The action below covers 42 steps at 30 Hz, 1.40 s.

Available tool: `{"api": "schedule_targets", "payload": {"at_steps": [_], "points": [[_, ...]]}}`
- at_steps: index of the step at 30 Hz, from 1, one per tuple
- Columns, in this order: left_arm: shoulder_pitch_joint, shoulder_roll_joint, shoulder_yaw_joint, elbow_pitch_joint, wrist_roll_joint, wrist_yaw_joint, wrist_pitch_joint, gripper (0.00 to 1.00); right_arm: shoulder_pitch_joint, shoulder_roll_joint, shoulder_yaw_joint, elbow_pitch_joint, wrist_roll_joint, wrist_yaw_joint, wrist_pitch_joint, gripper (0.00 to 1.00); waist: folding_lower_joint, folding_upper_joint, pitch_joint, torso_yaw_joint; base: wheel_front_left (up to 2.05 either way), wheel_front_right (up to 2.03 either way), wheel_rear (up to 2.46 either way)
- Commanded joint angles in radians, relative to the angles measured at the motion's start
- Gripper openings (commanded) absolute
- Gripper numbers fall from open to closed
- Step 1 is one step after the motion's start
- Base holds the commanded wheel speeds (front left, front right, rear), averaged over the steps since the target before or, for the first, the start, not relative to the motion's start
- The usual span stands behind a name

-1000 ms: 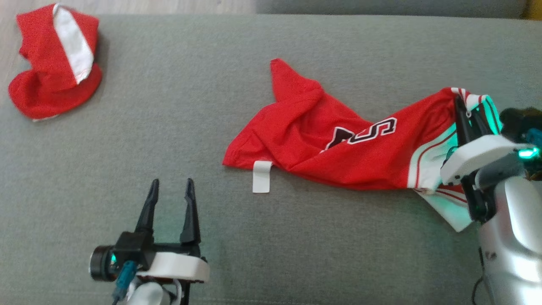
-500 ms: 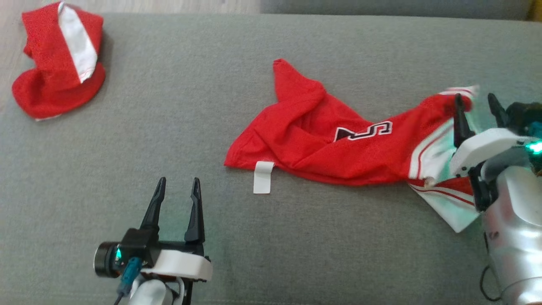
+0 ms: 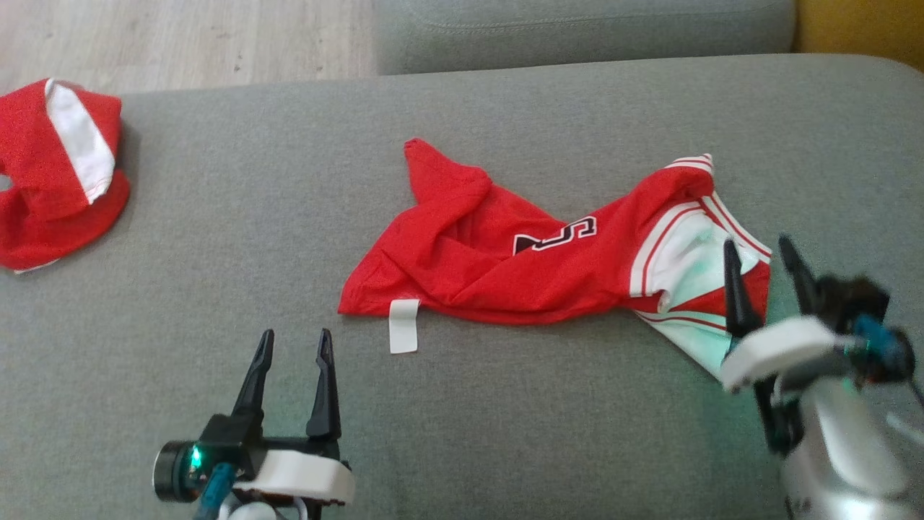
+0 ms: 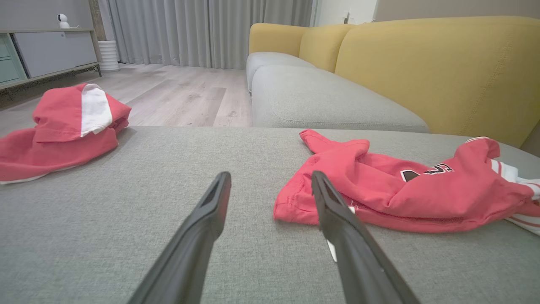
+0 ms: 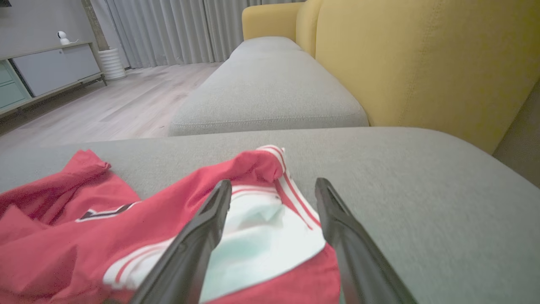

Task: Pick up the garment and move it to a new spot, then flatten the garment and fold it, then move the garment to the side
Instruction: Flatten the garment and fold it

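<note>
From my station I see the garment, a red jersey with black-and-white lettering, lying crumpled and stretched sideways across the middle of the grey seat cushion, not flattened or folded. A small white label sticks out from its lower left edge onto the cushion. The right gripper sits at the jersey's white, red-striped right end with its two fingers spread wide and nothing pinched between them; in the right wrist view the striped cloth lies between and below the fingers, though I can't be sure whether the tips touch the fabric. The left gripper is also wide apart and empty, low over bare cushion just left of the label, apart from the jersey. Well off to the left, at the cushion's edge, rests a second red garment with a white panel. A wooden floor runs beyond the cushion, and a yellow backrest stands behind it.
</note>
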Motion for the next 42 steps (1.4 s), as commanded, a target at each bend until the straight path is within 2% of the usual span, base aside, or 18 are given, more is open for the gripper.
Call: {"api": "schedule_targets", "payload": {"at_steps": [1,10,16,32,42], "points": [[-0.020,0.001,0.038,-0.033,0.005,0.001,-0.010,1.00,0.008,0.013,0.015,-0.060,0.000,0.004,-0.018,1.00,0.0001,0.0000,-0.006,-0.008,0.00,0.00,0.00],[0.000,0.007,0.050,-0.035,0.004,-0.003,-0.010,1.00,0.232,0.061,0.011,-0.289,-0.028,0.004,0.038,1.00,0.0001,0.0000,-0.022,-0.018,0.00,0.00,0.00],[0.027,0.009,0.067,-0.036,0.000,-0.005,-0.010,1.00,0.299,0.064,0.050,-0.376,0.020,0.004,0.072,1.00,0.0001,0.0000,-0.036,-0.026,0.00,0.00,0.00],[0.038,-0.007,0.075,-0.021,0.006,-0.024,-0.010,1.00,0.332,0.064,0.052,-0.422,0.036,0.004,0.096,1.00,0.0001,0.0000,-0.071,-0.007,0.00,0.00,0.00],[0.026,-0.016,0.062,-0.012,0.016,-0.032,-0.010,1.00,0.331,0.064,0.046,-0.441,0.028,0.004,0.098,1.00,0.0001,0.0000,-0.056,-0.006,0.00,0.00,0.00]]}}
